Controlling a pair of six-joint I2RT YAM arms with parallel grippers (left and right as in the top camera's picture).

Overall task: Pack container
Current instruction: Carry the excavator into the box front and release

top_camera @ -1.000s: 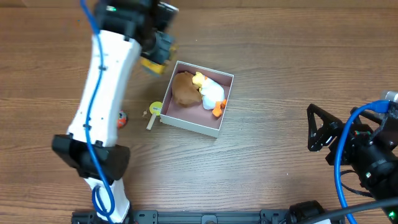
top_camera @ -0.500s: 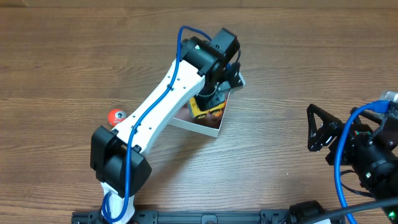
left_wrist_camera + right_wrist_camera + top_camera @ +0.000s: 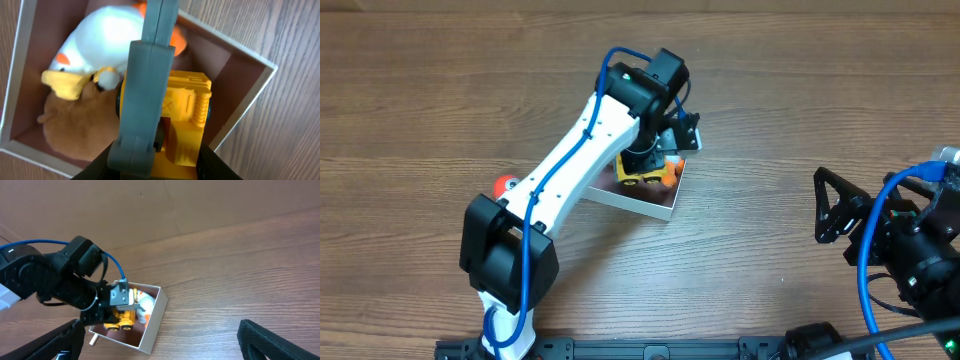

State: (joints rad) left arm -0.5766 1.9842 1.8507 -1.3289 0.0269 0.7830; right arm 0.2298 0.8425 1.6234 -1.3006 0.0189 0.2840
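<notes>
Container (image 3: pixel 638 203) already holds a duck (image 3: pixel 105 35) and brown plush (image 3: pixel 75 130); left hand (image 3: pixel 650 160) is clamped on a yellow truck (image 3: pixel 187 115) just above them. Next, I reckon: lower it in, let go.

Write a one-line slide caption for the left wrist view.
Left pincer holding a yellow toy truck above the container with a white duck and brown plush.

Left claw (image 3: pixel 650 160) with yellow truck (image 3: pixel 639 177) over container (image 3: pixel 640 204).

No text, label or number can be read — none legible.
</notes>
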